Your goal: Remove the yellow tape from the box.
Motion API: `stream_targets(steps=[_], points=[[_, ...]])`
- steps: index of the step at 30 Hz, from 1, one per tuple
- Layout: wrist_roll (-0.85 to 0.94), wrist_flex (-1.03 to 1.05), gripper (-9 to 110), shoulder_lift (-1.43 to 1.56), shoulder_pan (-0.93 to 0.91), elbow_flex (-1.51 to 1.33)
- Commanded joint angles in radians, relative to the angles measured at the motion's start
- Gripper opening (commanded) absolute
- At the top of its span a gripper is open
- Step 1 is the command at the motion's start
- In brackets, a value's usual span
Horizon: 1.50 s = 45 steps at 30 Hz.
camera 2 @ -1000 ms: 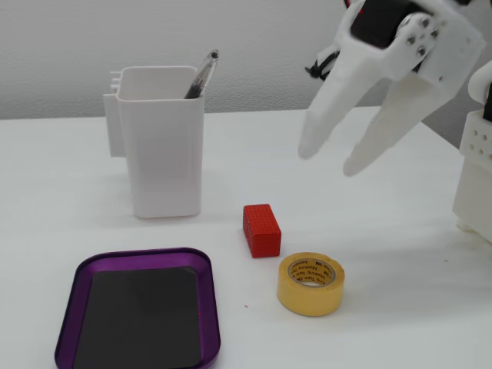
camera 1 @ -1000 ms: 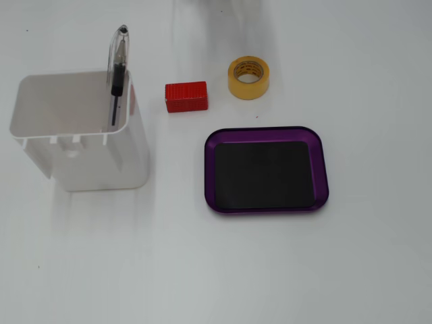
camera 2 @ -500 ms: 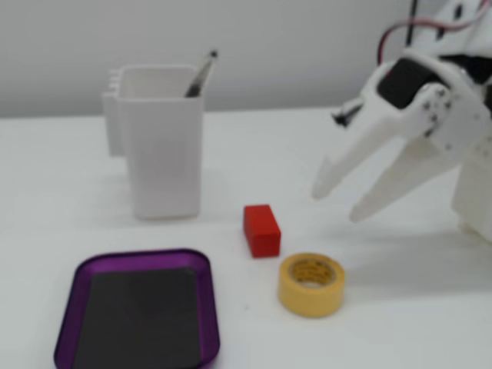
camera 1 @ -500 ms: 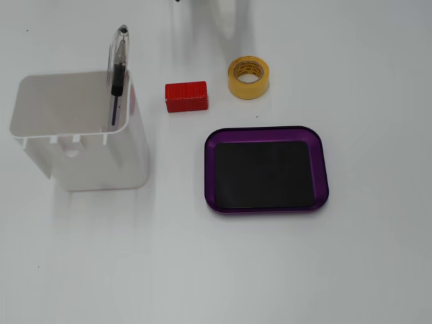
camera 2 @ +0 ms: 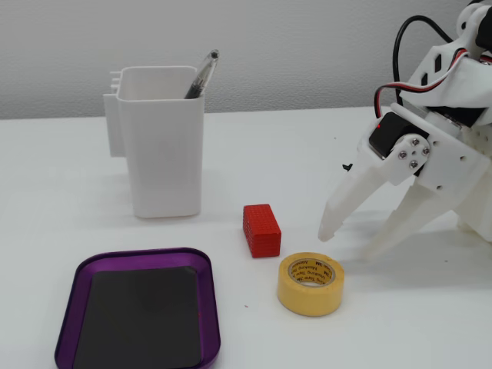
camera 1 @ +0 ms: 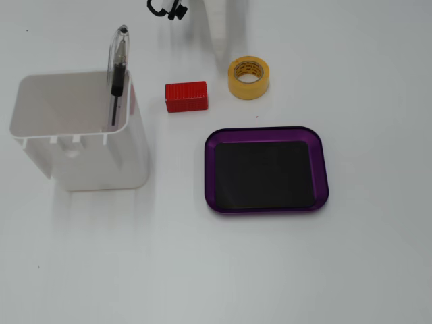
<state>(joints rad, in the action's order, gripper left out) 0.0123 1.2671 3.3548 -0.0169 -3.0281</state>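
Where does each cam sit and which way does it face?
A fixed view: overhead, looking straight down; only a black cable loop and a blurred white arm part at the top edge.
Another fixed view: low at the table's edge, facing the wall; white gripper, jaws open.
Shared: yellow tape roll, red ribbed block, purple tray, white container.

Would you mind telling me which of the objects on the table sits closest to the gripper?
The yellow tape: it lies just below the open gripper, nearer than the red block.
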Motion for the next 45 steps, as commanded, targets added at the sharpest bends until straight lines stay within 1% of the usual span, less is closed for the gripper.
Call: stream_targets(steps=[1, 3, 6, 8, 45], points=[[-0.008, -0.002, 15, 0.094, -0.003, -0.012], [-0.008, -0.002, 11, 0.094, -0.006, -0.012], [-0.009, -0.002, -2, 0.094, -0.006, -0.012], [-0.015, 0.0, 1, 0.094, -0.008, -0.012], [-0.009, 0.0, 0, 0.094, -0.002, -0.012]])
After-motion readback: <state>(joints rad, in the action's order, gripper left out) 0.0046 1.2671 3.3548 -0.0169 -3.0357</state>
